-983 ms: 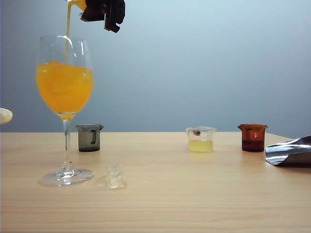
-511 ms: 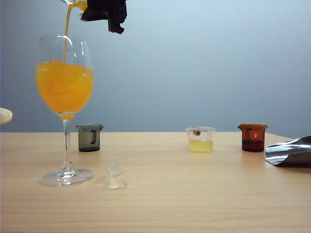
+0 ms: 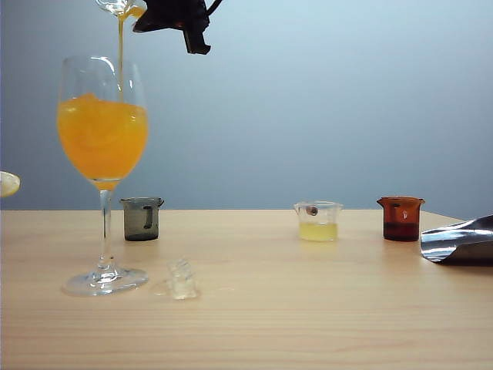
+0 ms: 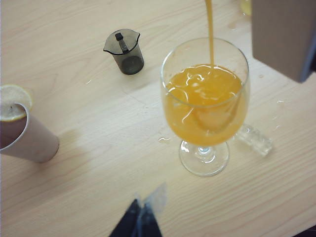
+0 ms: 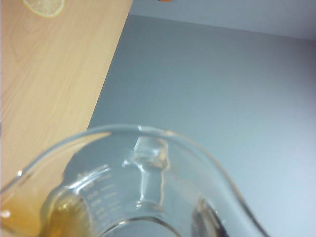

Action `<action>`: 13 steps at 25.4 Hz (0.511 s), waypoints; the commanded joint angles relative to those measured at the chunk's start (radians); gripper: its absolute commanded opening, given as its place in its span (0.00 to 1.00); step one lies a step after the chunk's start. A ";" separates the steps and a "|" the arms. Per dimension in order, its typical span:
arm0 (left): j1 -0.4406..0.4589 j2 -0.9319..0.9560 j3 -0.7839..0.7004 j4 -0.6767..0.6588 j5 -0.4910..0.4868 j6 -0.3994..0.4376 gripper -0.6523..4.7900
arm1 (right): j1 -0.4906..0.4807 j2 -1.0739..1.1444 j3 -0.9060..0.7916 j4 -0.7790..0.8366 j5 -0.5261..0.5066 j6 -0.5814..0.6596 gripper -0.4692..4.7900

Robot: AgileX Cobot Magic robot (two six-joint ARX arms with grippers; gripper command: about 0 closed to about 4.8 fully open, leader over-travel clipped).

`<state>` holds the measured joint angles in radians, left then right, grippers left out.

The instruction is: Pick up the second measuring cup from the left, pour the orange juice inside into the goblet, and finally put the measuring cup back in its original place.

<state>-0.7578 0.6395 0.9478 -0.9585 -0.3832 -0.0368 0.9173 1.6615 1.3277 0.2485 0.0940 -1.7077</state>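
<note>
Above wooden table (image 3: 308,308), right gripper (image 3: 154,11) pinches second measuring cup (image 3: 119,6) tipped spout-down over goblet (image 3: 102,131); left gripper's fingers closed.

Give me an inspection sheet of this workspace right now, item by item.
Surface: wooden table, small wet spots near the goblet.
Job's things: measuring cup tipped above the goblet; orange juice streaming in, bowl over half full.
Clutter: grey cup, pale yellow cup, brown cup, small clear piece, lemon slice on a tumbler.
Grippers: right gripper holding the measuring cup up high; left gripper raised near the goblet, closed and empty.
Cables: nothing seen.
Surroundings: plain grey-blue wall.
</note>
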 commanded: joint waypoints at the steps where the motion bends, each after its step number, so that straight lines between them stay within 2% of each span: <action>1: -0.001 -0.001 0.004 0.006 -0.006 0.004 0.11 | 0.003 -0.010 0.009 0.053 -0.001 -0.003 0.38; 7: -0.001 -0.001 0.004 0.010 -0.006 0.003 0.11 | 0.009 -0.010 0.008 0.063 -0.023 -0.004 0.38; 10: -0.001 -0.001 0.004 0.010 -0.005 0.003 0.11 | 0.013 -0.010 0.009 0.064 -0.025 -0.077 0.38; 13: -0.001 -0.001 0.004 0.010 -0.005 0.003 0.11 | 0.013 -0.010 0.008 0.063 -0.025 -0.076 0.38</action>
<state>-0.7578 0.6395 0.9478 -0.9588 -0.3836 -0.0368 0.9272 1.6615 1.3281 0.2832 0.0750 -1.7813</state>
